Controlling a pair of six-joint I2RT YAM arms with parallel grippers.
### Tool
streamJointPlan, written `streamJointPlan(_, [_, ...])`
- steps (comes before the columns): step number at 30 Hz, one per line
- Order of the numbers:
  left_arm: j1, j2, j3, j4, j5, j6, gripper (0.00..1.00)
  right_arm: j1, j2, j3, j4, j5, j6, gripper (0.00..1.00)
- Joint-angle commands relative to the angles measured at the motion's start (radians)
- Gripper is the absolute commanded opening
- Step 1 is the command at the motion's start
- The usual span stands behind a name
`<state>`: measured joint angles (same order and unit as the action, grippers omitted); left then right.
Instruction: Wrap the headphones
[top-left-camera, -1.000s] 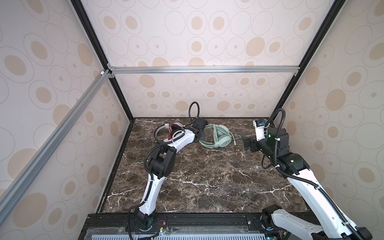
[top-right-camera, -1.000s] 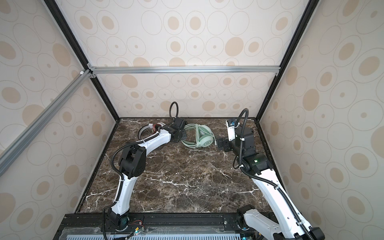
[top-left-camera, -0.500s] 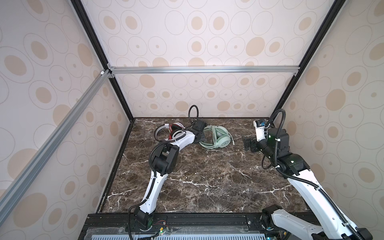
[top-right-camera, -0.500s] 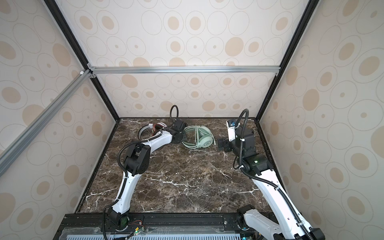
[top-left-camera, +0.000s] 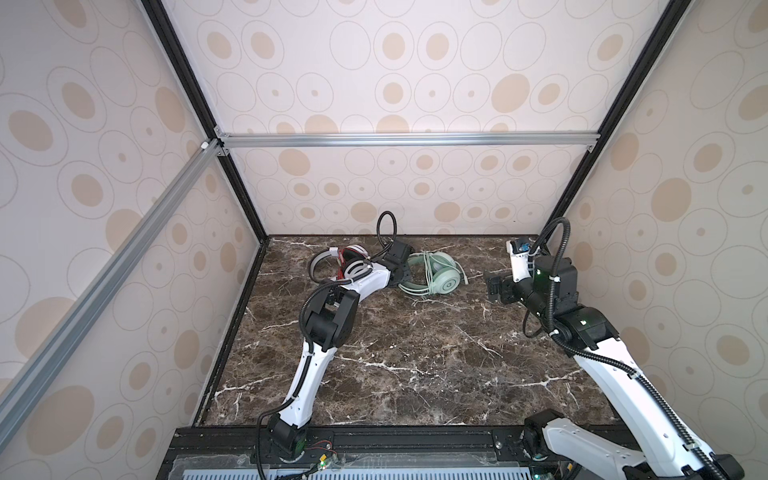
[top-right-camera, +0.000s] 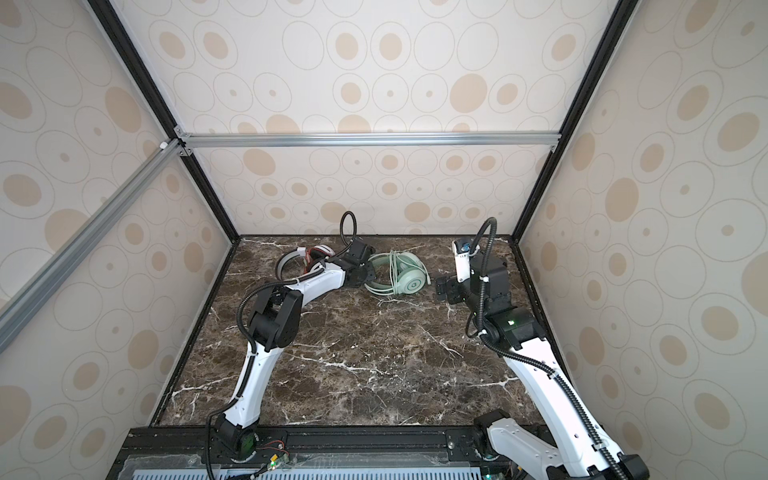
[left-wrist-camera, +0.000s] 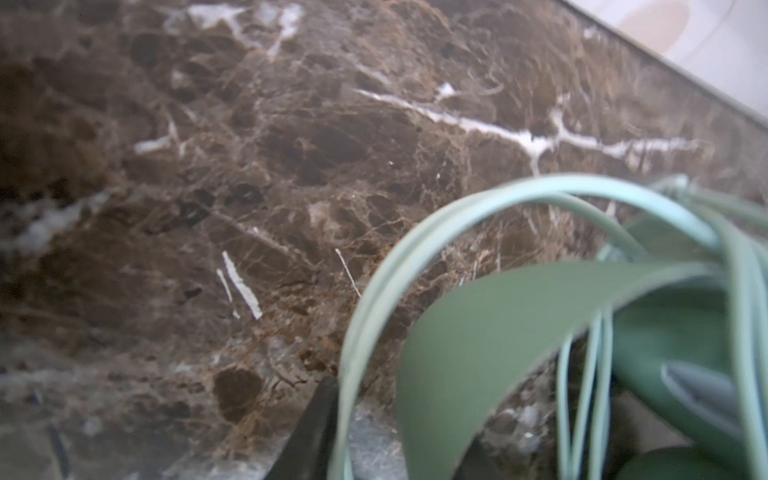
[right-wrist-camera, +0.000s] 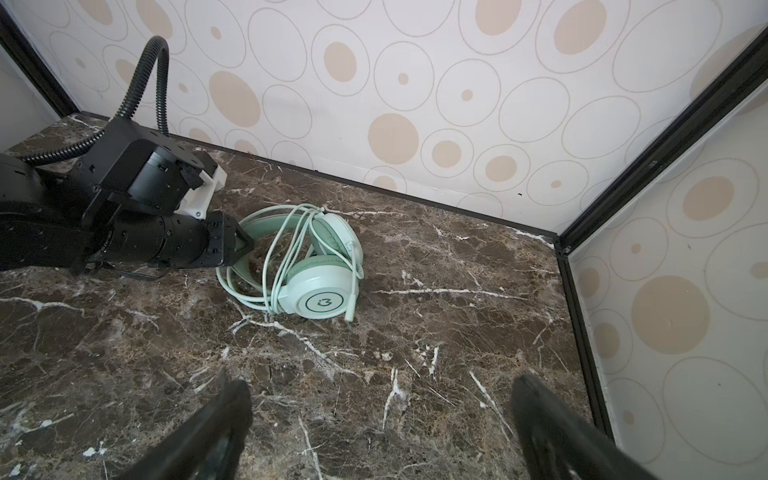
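The mint-green headphones (top-left-camera: 436, 276) (top-right-camera: 401, 276) lie on their side near the back wall, with the pale green cable (right-wrist-camera: 274, 257) looped round the headband and cups. My left gripper (top-left-camera: 405, 276) (top-right-camera: 368, 276) (right-wrist-camera: 241, 245) reaches the headband from the left. In the left wrist view its jaws (left-wrist-camera: 399, 419) stand apart, open, with the headband (left-wrist-camera: 498, 332) and cable loops (left-wrist-camera: 374, 291) between them. The white headphones (top-left-camera: 345, 262) (top-right-camera: 307, 255), with red cable, lie behind the left forearm, partly hidden. My right gripper (top-left-camera: 496, 286) (top-right-camera: 444, 289) (right-wrist-camera: 380, 388) hangs open and empty right of the green headset.
The brown marble table (top-left-camera: 415, 365) is boxed in by patterned walls at the back and on both sides. Black frame posts (right-wrist-camera: 648, 166) stand in the back corners. Both headsets lie close to the back wall (top-left-camera: 415, 199).
My left gripper's jaws have parted at the green headband. The green headset and the right arm have stayed where they were.
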<state>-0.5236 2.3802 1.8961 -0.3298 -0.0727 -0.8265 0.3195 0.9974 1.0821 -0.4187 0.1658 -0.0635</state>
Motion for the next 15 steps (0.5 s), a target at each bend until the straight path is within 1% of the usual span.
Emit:
streamJointPlan(1, [0.007,-0.059,-0.007,0.029,-0.018,-0.006,0.44,-0.002,-0.005,-0.019,0.018,0.011,0.014,1.00])
streamJointPlan(4, [0.005,-0.087,-0.031,0.036,-0.028,0.001,0.51,-0.001,-0.010,-0.021,0.018,0.010,0.013,1.00])
streamJointPlan(6, [0.005,-0.113,-0.057,0.050,-0.030,0.004,0.52,-0.002,-0.014,-0.023,0.015,0.011,0.013,1.00])
streamJointPlan(8, [0.004,-0.142,-0.082,0.058,-0.033,0.005,0.57,-0.001,-0.019,-0.027,0.014,0.011,0.013,1.00])
streamJointPlan(11, [-0.004,-0.194,-0.130,0.074,-0.036,0.017,0.63,-0.001,-0.025,-0.028,0.009,0.009,0.011,1.00])
streamJointPlan(15, [-0.014,-0.283,-0.216,0.092,-0.028,0.025,0.69,-0.001,-0.036,-0.039,0.003,0.017,0.018,1.00])
